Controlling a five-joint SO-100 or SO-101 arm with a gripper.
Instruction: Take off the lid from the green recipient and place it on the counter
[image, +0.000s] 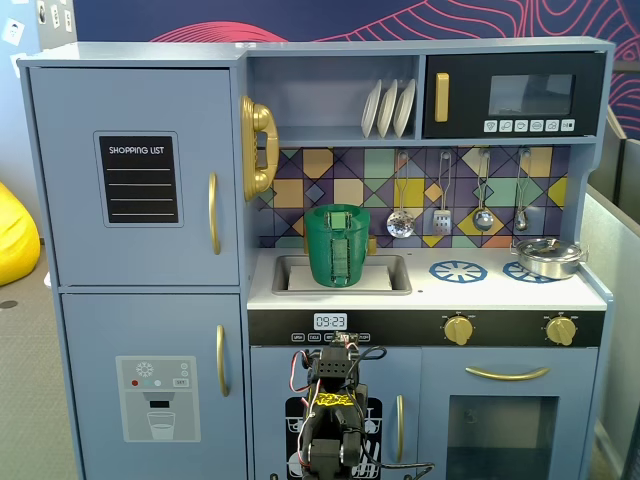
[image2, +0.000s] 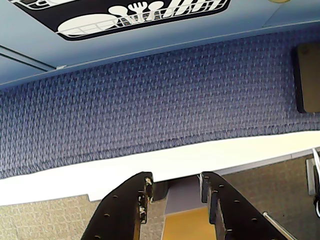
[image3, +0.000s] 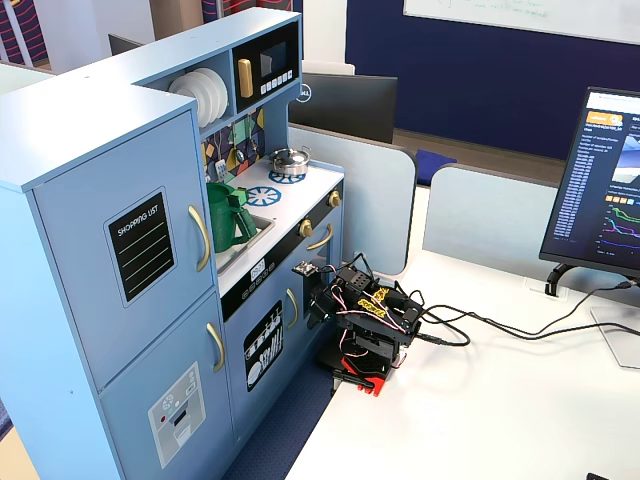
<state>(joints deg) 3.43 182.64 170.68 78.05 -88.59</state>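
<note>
The green recipient (image: 337, 250) stands in the sink recess (image: 398, 272) of the white counter (image: 490, 291), at its left end. The green lid (image: 337, 210) sits on the pot's mouth. The pot also shows in a fixed view (image3: 228, 218). My arm (image: 335, 415) is folded low in front of the kitchen's lower doors, well below the counter, and it also shows from the side (image3: 365, 320). In the wrist view my gripper (image2: 175, 178) is open and empty, with its jaws apart and pointing down at blue carpet and a white table edge.
A silver metal pan (image: 548, 257) sits on the right burner ring. Utensils (image: 442, 215) hang on the back wall above the counter. White plates (image: 388, 108) stand on the shelf. A monitor (image3: 600, 190) and cables (image3: 500, 330) are on the white desk behind the arm.
</note>
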